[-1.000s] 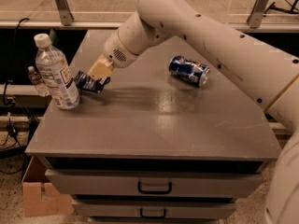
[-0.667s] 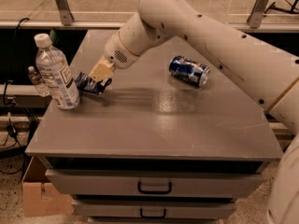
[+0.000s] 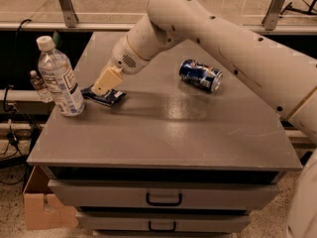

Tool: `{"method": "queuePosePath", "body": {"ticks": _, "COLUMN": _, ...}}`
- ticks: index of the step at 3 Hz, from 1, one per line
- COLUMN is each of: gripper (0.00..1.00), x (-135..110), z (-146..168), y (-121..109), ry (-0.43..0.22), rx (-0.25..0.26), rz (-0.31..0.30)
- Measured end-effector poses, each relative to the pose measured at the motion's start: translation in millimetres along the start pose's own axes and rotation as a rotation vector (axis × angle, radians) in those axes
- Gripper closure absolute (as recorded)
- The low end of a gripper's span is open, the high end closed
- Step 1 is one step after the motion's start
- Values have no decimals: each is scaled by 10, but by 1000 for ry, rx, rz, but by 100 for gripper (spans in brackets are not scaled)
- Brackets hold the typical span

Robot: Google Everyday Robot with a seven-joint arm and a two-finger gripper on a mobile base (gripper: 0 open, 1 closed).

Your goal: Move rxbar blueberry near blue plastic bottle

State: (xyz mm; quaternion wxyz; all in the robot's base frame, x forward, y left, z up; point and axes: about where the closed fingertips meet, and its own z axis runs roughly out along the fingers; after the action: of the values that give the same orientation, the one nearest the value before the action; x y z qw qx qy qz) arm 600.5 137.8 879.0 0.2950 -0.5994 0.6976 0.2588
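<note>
The rxbar blueberry (image 3: pixel 110 97) is a small flat dark navy wrapper lying on the grey table top (image 3: pixel 163 128), just right of the base of the blue plastic bottle (image 3: pixel 60 78). The bottle is tall and clear with a white cap and a white-and-blue label, and it stands upright at the table's left edge. My gripper (image 3: pixel 103 86) comes down from the upper right and its tip is right at the left end of the bar, a short way right of the bottle.
A blue soda can (image 3: pixel 200 75) lies on its side at the right middle of the table. A tiny clear bottle (image 3: pixel 36 86) stands behind the big one, off the left edge. Drawers (image 3: pixel 163 198) are below the front edge. A cardboard box (image 3: pixel 42 209) is on the floor at the left.
The gripper has opened. The bar now lies flat on the table beside the bottle. The bottle and the can have not moved.
</note>
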Motion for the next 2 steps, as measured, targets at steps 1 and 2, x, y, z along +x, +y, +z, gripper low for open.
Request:
{"method": "queuePosePath", "body": {"ticks": 1, "gripper": 0, "x": 18, "z": -28, "y": -35, "ry": 5, "rx": 13, "rz": -1}}
{"method": "queuePosePath", "body": {"ticks": 2, "gripper": 0, "x": 60, "z": -83, "y": -113, "ry": 14, "rx": 36, "rz": 1}}
